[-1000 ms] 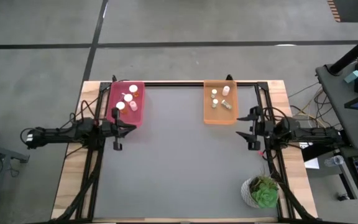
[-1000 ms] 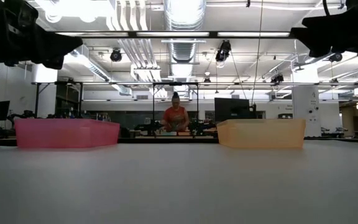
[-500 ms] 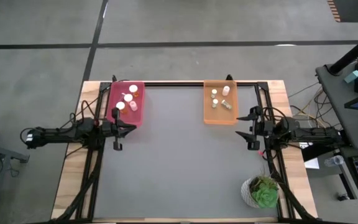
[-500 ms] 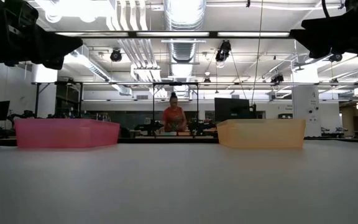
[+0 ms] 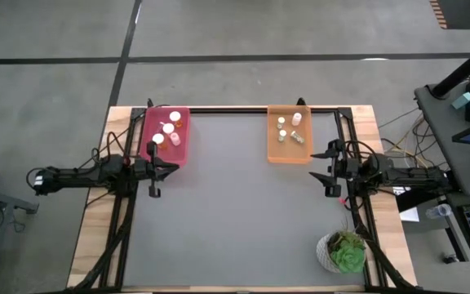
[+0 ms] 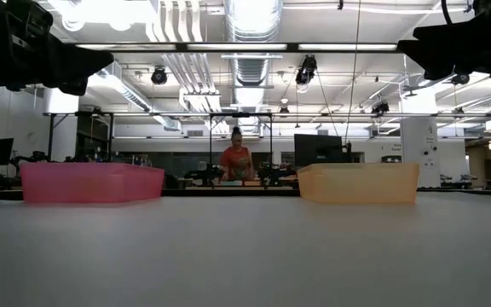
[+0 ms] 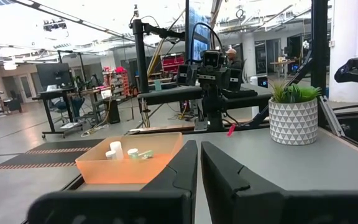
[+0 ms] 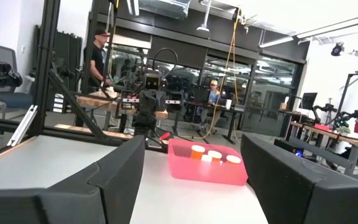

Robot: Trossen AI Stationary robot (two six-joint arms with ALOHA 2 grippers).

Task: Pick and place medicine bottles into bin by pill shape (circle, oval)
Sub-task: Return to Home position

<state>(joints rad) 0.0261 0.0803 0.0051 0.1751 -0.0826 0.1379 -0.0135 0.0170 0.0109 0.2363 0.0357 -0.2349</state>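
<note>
Several small medicine bottles (image 5: 168, 129), mostly orange with white caps, stand in the pink bin (image 5: 150, 122) at the far left. Several more (image 5: 282, 124) are in the orange bin (image 5: 274, 151) at the far right. My left gripper (image 5: 172, 167) hovers at the table's left edge, just near of the pink bin, shut and touching nothing. In the left wrist view its fingers (image 7: 199, 167) point level across the table at my right arm. My right gripper (image 5: 320, 168) hovers at the right edge, open and empty. In the right wrist view my right gripper (image 8: 191, 186) faces the pink bin (image 8: 191, 169).
A green plant in a white pot (image 5: 343, 251) stands at the near right corner. Black frame rails (image 5: 251, 109) run along the table's edges. Between the two arms lies the grey table top (image 5: 235, 220). People (image 6: 235, 160) are at benches in the room behind.
</note>
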